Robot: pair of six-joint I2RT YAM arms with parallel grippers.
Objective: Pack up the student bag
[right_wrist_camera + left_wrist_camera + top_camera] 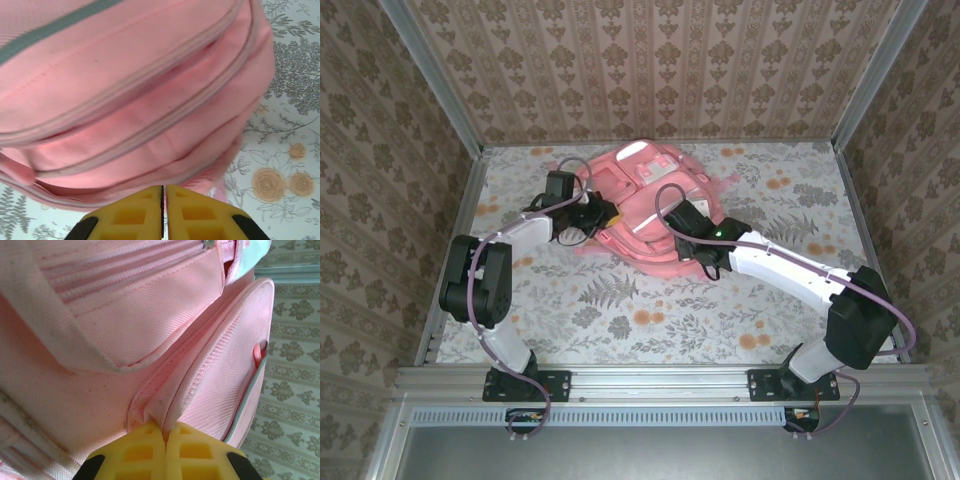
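Note:
The student bag (638, 190), a large pink backpack, lies at the back middle of the flowered table (620, 310). My left gripper (603, 216) is at the bag's left side. In the left wrist view its yellow fingers (140, 450) are shut on a folded seam of the pink bag (100, 335), pinched at the tips of the left gripper (165, 428). My right gripper (678, 232) is moving above the bag's near right edge. In the right wrist view the right gripper (164, 188) is just opening, a hairline slit between its pads, nothing seen in it, just below the bag (125, 75).
Patterned walls and metal frame posts (450, 100) enclose the table on three sides. Bare tabletop (295, 75) shows to the right of the bag and in front of it, between the two arms.

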